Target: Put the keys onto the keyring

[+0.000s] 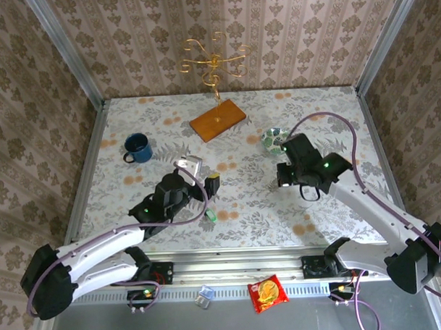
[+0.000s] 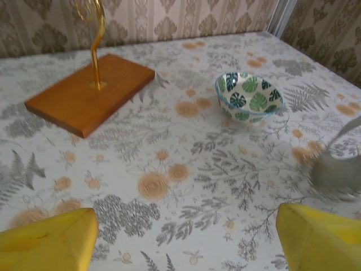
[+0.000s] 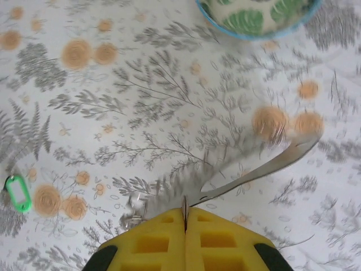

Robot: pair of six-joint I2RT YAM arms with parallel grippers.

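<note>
The green-headed key (image 1: 210, 216) lies flat on the floral tablecloth between the arms; in the right wrist view it is the green key (image 3: 18, 193) at the left edge. My right gripper (image 1: 285, 179) hangs well above the cloth, its yellow jaws (image 3: 185, 217) shut on a thin silver metal piece (image 3: 265, 168). A blurred grey shape trails from that piece, and no black head can be made out. The same dangling thing is a grey blur (image 2: 337, 169) in the left wrist view. My left gripper (image 1: 200, 174) is open over bare cloth (image 2: 189, 237). The gold hook stand (image 1: 214, 64) rises from a wooden base (image 1: 217, 121).
A blue mug (image 1: 136, 148) stands at the left. A leaf-patterned bowl (image 1: 275, 140) sits just behind the right gripper. Patterned walls close in the table on three sides. An orange packet (image 1: 268, 292) and a small clear object (image 1: 204, 296) lie on the front rail.
</note>
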